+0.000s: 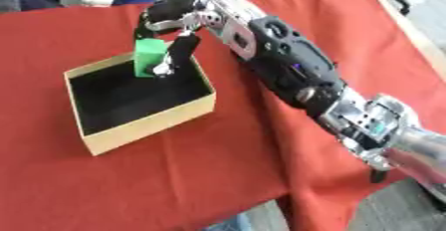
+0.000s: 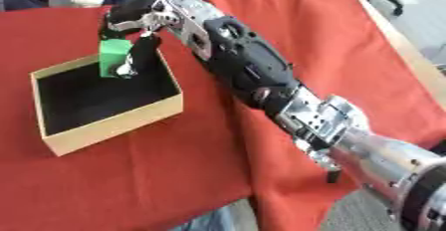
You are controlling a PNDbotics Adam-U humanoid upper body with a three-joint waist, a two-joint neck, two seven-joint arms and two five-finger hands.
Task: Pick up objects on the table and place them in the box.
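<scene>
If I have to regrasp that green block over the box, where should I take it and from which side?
Likely its upper half, from above. The green block stands upright at the far side of the box, its lower part beside the wall, so only the top is free. The right hand already pinches it there, thumb on one face, fingers opposite.

The right hand [image 1: 174,21] is reaching in from the lower right across the red tablecloth [image 1: 191,175], its long black and silver arm stretching diagonally over the table. Its fingers are curling round a green block [image 1: 148,56], holding it just above the far side of the box [image 1: 148,128]. The box is sitting open on the cloth, tan walls showing around a black interior
</scene>
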